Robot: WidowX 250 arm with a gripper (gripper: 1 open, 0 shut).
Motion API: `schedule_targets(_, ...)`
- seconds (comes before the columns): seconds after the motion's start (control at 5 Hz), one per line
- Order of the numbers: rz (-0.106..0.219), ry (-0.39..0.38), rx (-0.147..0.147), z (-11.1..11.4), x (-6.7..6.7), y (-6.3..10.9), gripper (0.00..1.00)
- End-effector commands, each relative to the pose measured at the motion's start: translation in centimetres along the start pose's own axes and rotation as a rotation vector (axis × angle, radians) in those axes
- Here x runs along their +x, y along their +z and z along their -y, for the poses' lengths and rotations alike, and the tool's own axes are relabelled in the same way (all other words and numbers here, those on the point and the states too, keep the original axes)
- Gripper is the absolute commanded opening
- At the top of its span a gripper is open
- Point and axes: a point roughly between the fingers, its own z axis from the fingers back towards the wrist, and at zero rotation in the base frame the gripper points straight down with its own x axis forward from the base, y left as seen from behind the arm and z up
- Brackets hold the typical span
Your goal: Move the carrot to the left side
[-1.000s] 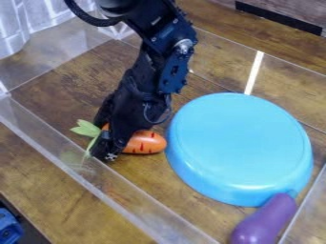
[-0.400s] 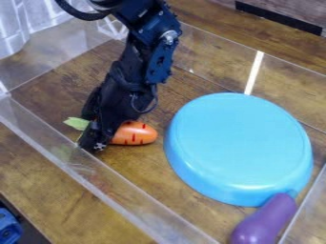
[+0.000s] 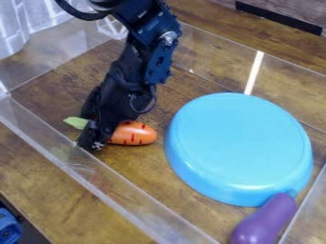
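Observation:
The small glossy orange carrot (image 3: 132, 134) lies on the wooden table, left of the blue plate (image 3: 239, 148), its light-green leafy top (image 3: 78, 123) pointing left. My black gripper (image 3: 105, 128) comes down from the upper middle and sits at the carrot's leafy end, with the fingers (image 3: 95, 134) low on the table. The fingers appear closed around the carrot's left end, but the arm hides the contact.
A purple eggplant toy (image 3: 264, 221) lies at the front right, next to the plate. Clear plastic walls (image 3: 51, 143) border the workspace at the left and front. Bare wood lies left and behind the gripper.
From a second ago, the gripper and the carrot have moved left, away from the plate. In the last half second nothing has visibly moved.

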Motion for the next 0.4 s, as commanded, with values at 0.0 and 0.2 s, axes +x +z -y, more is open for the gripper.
schedule_targets(0.0, 0.012, 0.037, 0.017, -1.17, -1.48, 0.20, 0.00)
schedule_targets(0.2, 0.010, 0.031, 0.030, -1.43, -1.69, 0.32, 0.00)
